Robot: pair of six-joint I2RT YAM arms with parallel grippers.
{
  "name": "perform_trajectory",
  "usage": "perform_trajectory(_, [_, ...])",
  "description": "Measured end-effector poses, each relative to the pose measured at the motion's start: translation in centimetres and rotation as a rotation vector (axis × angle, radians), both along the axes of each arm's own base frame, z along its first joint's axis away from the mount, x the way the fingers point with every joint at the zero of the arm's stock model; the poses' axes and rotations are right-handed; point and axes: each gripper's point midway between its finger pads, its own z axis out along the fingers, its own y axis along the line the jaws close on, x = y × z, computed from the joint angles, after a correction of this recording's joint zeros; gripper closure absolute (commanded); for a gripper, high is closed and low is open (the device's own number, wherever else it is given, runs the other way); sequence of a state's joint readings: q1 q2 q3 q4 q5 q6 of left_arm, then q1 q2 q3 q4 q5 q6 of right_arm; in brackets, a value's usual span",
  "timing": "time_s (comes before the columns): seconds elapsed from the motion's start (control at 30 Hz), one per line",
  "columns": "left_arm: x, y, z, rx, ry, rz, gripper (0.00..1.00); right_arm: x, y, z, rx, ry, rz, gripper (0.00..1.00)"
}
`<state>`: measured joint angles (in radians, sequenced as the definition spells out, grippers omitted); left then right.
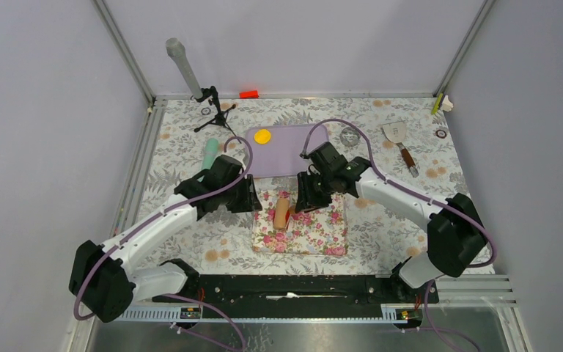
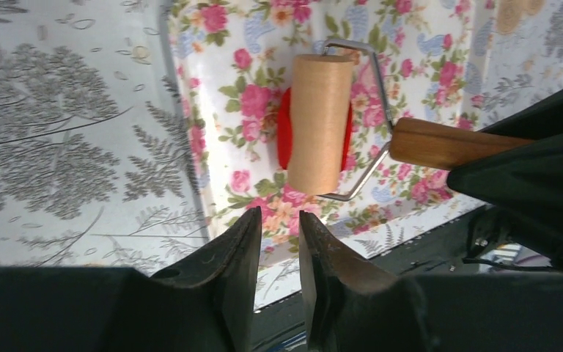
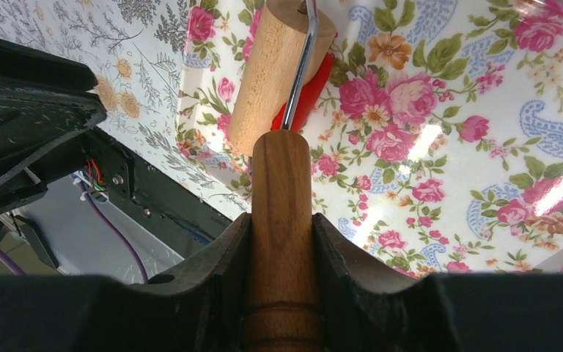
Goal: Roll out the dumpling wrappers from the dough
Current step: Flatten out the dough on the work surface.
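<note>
My right gripper [image 3: 281, 224] clamps roller [image 2: 321, 121] handle, pointing right | drum axis near-far over dough [image 2: 284, 128] | my left gripper [image 2: 278, 224] slightly apart, empty

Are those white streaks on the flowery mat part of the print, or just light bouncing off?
Right wrist view: glare, the glossy floral mat mirrors the light. Left wrist view: hardly any glare, the wooden roller looks sharp. Top view: even light, only soft shadows.

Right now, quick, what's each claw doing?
Left claw: slightly open, holding nothing.
Right claw: closed on the roller handle, with the roller resting on the red dough.
</note>
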<state>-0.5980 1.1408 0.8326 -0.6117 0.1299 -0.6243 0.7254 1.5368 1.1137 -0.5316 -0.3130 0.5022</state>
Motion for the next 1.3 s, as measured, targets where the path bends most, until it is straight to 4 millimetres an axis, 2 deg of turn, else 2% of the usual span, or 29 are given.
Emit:
perform_trajectory(0.1, [0.1, -1.4, 0.1, -0.051, 0.011, -0.012, 0.71, -0.2, -0.1, -0.1, 0.009, -0.002, -0.003, 1.00])
perform_trajectory(0.2, [0.1, -2.8, 0.2, -0.119, 0.022, -0.019, 0.77, -0.3, -0.3, -0.1, 0.013, -0.003, -0.010, 1.00])
perform_trajectory(0.4, [0.1, -5.7, -1.0, -0.258, 0.102, -0.021, 0.84, -0.3, -0.6, -0.2, 0.025, 0.002, -0.021, 1.00])
perform_trajectory(0.6, [0.5, -7.3, -1.6, -0.328, 0.144, -0.019, 0.87, -0.5, -0.9, -0.3, 0.032, 0.002, -0.026, 1.00])
perform_trajectory(0.97, [1.5, -6.6, -2.9, -0.315, 0.179, 0.023, 0.91, -1.0, -1.9, -0.5, 0.050, -0.006, -0.051, 1.00])
perform_trajectory(1.3, [1.1, -7.4, -3.4, -0.336, 0.217, 0.004, 0.94, -1.2, -2.3, -0.5, 0.056, -0.007, -0.064, 1.00])
